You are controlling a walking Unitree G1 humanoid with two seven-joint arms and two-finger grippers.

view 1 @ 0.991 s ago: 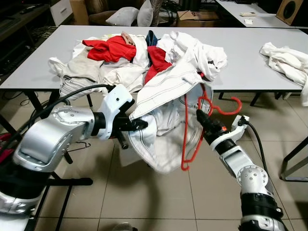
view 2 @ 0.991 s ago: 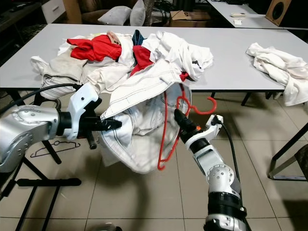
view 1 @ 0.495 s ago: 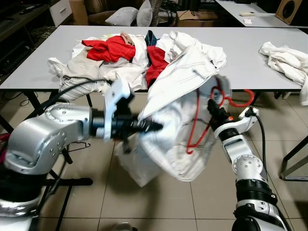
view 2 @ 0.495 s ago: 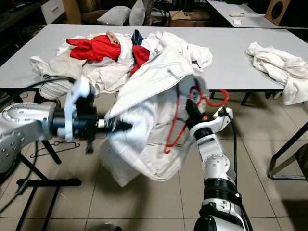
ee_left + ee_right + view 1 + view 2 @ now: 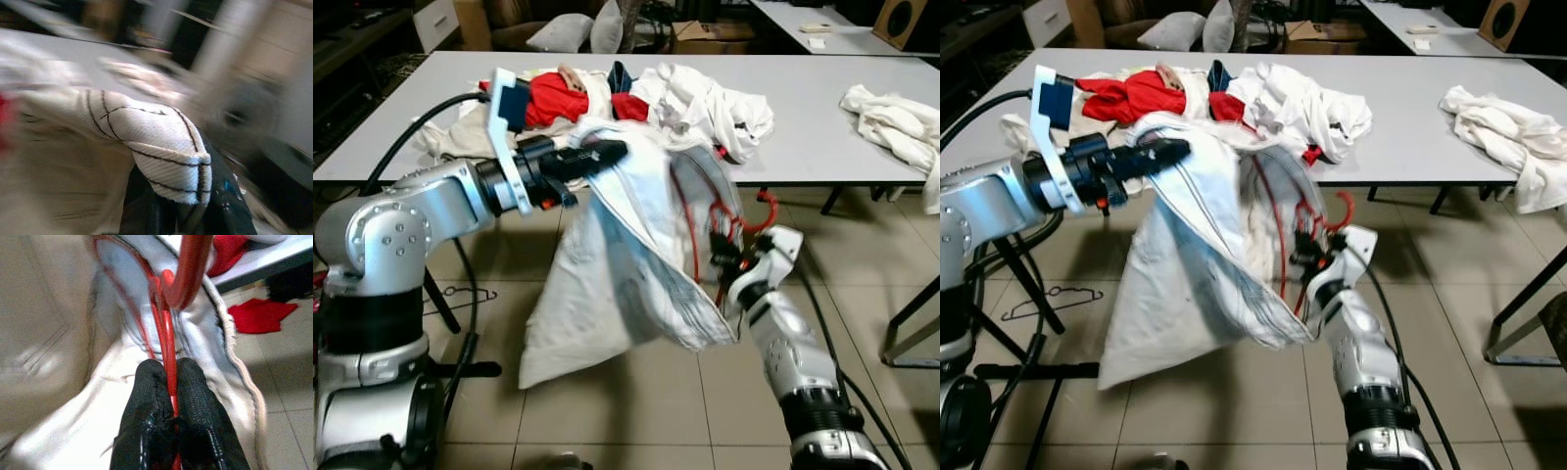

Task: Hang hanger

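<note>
Your right gripper is clenched on the red hanger, which sits inside the white garment in front of the table. Your left gripper pinches the garment's top edge, held up beside the clothes pile.

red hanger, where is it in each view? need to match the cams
Left eye view: red hanger right of centre, inside the white garment, by the right gripper.
Right eye view: just right of centre, below the table edge.
Left wrist view: can't make it out; left gripper clamps white cloth.
Right wrist view: runs up the middle, pinched between the fingers.
Shared landmark: the white garment.
</note>
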